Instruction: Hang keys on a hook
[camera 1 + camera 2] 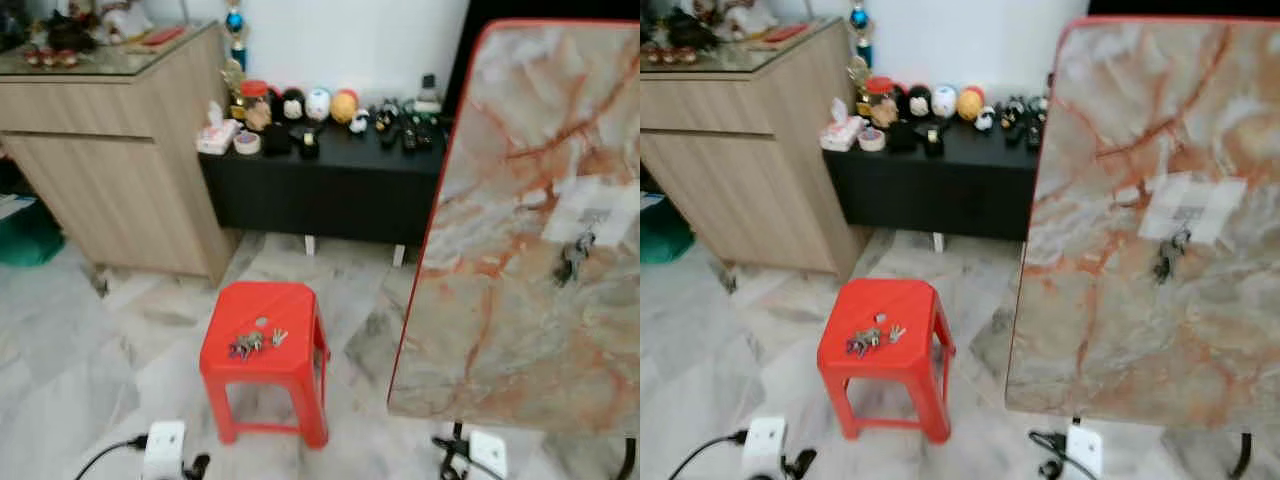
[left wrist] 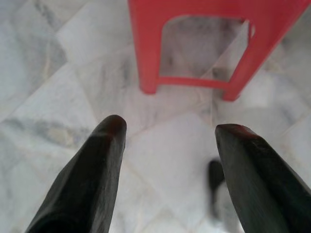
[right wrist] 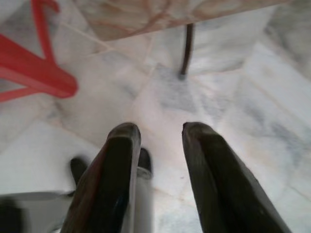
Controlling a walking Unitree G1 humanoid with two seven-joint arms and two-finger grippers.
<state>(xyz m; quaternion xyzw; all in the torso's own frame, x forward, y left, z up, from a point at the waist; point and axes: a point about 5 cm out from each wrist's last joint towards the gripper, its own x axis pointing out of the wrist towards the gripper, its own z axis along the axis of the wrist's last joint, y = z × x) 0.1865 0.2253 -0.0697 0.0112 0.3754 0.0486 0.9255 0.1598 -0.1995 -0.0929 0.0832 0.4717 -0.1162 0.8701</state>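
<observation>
One bunch of keys (image 1: 257, 342) lies on the red stool (image 1: 262, 352), left of the marbled board (image 1: 530, 230) where another bunch (image 1: 574, 256) hangs. Left gripper (image 2: 167, 131) hangs above the floor (image 2: 58, 87), fingers spread wide. Right gripper (image 3: 159, 129) likewise, fingers parted.

the stool (image 1: 262, 345) looks like moulded red plastic, smooth with a soft sheen; the keys (image 1: 255, 341) on its seat look metallic, small and dull grey; the floor (image 1: 80, 370) is polished pale marble tile with grey veining; the upright board (image 1: 535, 230) has a glossy marble-look face in cream and rust-red veins, edged in red, with a pale paper-like patch (image 1: 590, 212) on it; the cabinet (image 1: 120, 160) is matt light wood grain under a glass-like top; the low bench (image 1: 325, 185) is matt black; the left gripper (image 2: 167, 138) and right gripper (image 3: 159, 133) have smooth, faintly shiny black fingers.
</observation>
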